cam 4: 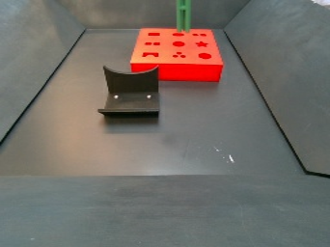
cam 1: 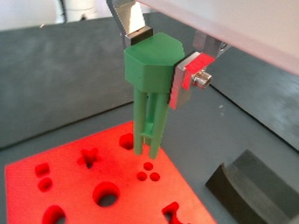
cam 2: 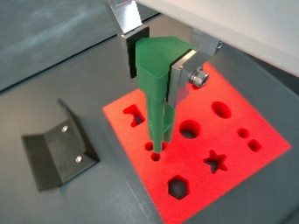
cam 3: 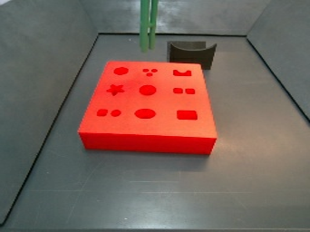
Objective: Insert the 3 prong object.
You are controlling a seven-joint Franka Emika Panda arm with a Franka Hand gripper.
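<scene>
My gripper [cam 1: 163, 57] is shut on the thick top of the green 3 prong object [cam 1: 146, 114], which hangs upright with its rods pointing down; it shows the same way in the other wrist view, gripper [cam 2: 159, 63] and piece [cam 2: 158, 105]. The rod tips are well above the red block [cam 1: 70, 175] [cam 2: 239, 153], over its group of three small round holes [cam 1: 146, 173] [cam 2: 153, 157]. In both side views only the green rods [cam 3: 148, 23] [cam 4: 183, 14] show, over the block's [cam 3: 145, 127] [cam 4: 180, 68] far part. The gripper itself is out of view there.
The red block has several other cut-outs: star, circles, squares, hexagon. The dark fixture [cam 3: 191, 54] [cam 4: 129, 92] [cam 2: 56, 153] stands on the grey floor beside the block. Grey walls [cam 3: 61, 82] slope up around the floor.
</scene>
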